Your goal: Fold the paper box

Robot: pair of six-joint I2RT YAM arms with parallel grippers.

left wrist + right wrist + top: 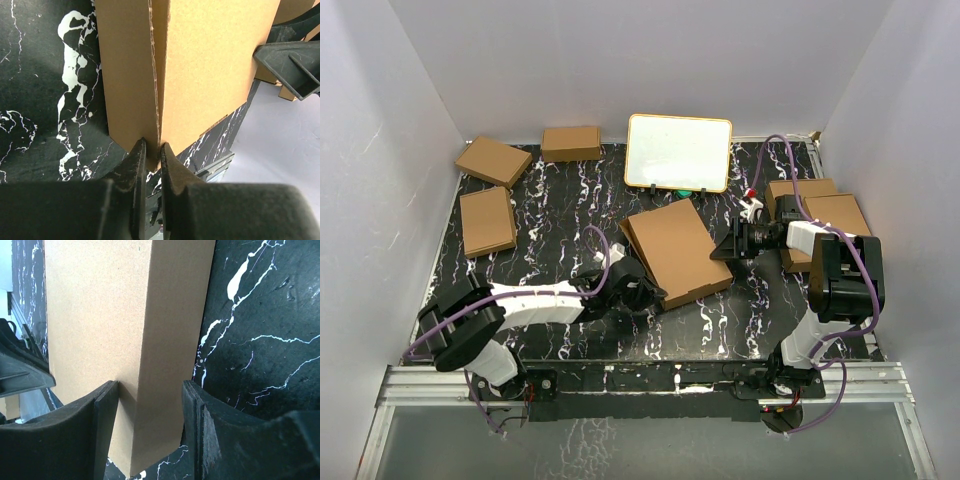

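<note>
Starting at the far left of the overhead view, a small brown box (pixel 493 160) lies in the back corner of the black marbled table (pixel 560 225). A second small box (pixel 487 220) sits just in front of it, and a third small box (pixel 570 143) rests near the back wall.

From the near left base the left arm (pixel 535 300) reaches across towards the middle. There the left gripper (pixel 152 148) meets the near left corner of the paper box (pixel 677 250). Its wrist camera shows the two fingers (pixel 136 165) drawn almost together, pinching a thin edge of cardboard between their tips.

The paper box lies flat in the middle of the table, turned at a slant, with a second layer of cardboard showing along its left edge. Behind it, at the back wall, stands a white board (pixel 679 152) with a tan frame.

On the box's right edge sits the right gripper (pixel 150 387). Its fingers (pixel 107 415) stand apart with the box's corner between them, one against the broad face and the other beside the narrow side wall. Both appear to touch the cardboard, clasping it.

Further right, behind that gripper, a stack of brown boxes (pixel 820 213) lies near the right wall, partly hidden by the right arm (pixel 845 275).
</note>
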